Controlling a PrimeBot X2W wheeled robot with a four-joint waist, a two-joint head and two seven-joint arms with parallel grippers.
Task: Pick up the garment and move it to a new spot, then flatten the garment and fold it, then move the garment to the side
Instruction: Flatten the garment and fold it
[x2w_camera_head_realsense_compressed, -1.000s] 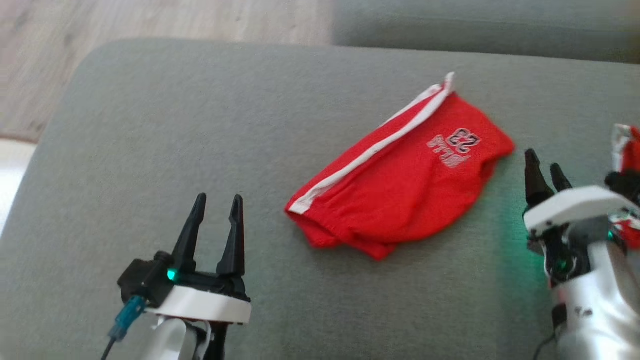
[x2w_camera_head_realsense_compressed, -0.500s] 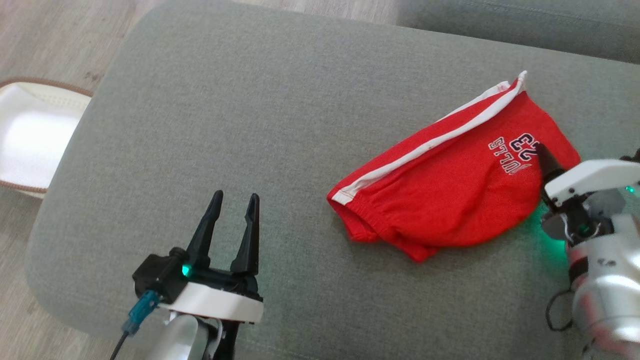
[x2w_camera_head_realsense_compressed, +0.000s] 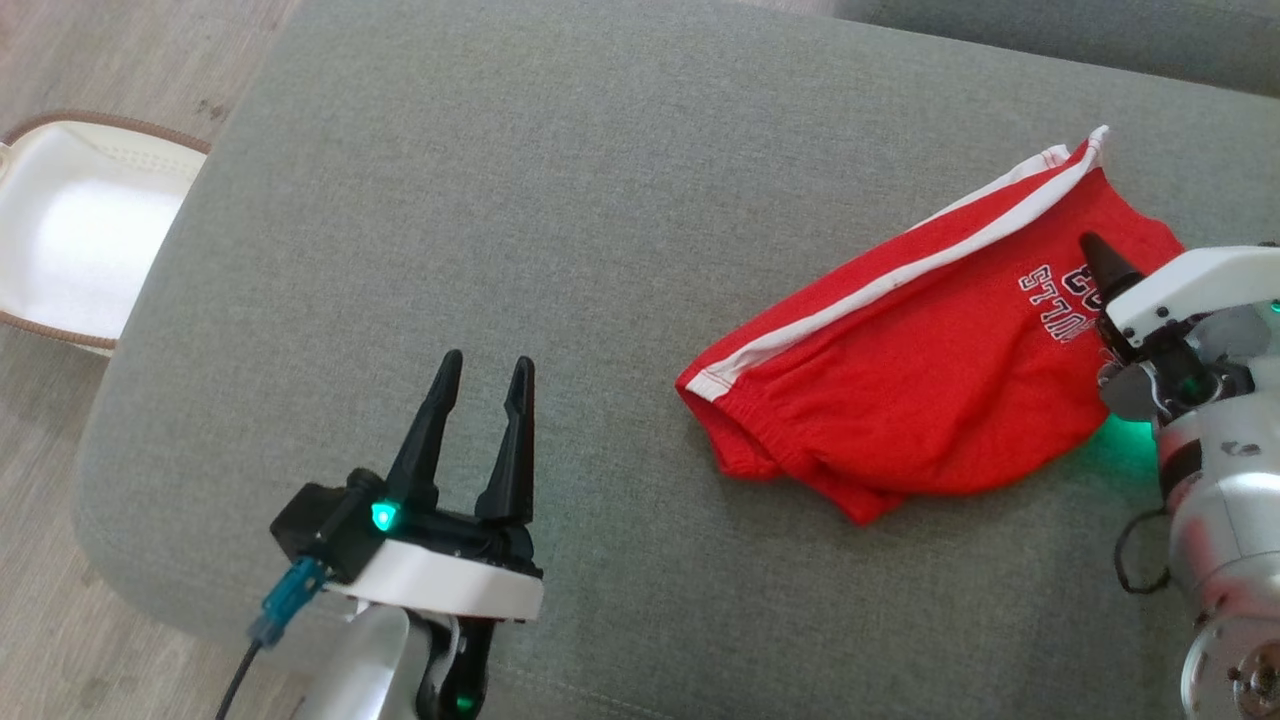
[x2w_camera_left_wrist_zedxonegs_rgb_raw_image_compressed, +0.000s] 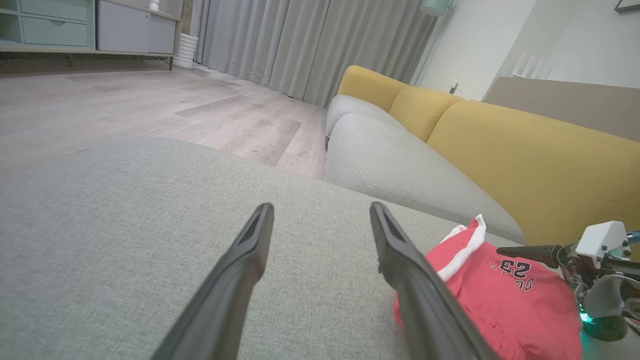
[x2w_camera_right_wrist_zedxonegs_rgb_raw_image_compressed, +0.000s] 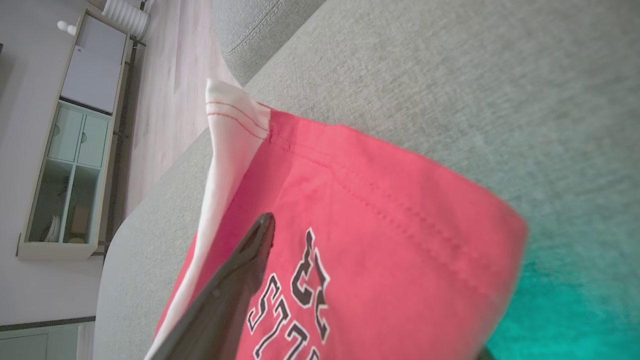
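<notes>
Red basketball shorts (x2w_camera_head_realsense_compressed: 920, 400) lie on a grey sofa cushion (x2w_camera_head_realsense_compressed: 560, 200), their long axis running from 8 o'clock to 2 o'clock in my head view. My right gripper (x2w_camera_head_realsense_compressed: 1100, 275), fingers spread and empty, is nearer, over their 3 o'clock end. My left gripper (x2w_camera_head_realsense_compressed: 487, 360), also spread and empty, sits well apart toward 8 o'clock.

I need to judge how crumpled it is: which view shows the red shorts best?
The head view: the red shorts lie nearly whole on the grey cushion, outline and stripe visible. The left wrist view shows them partly; the right wrist view, a close hem corner and lettering.
</notes>
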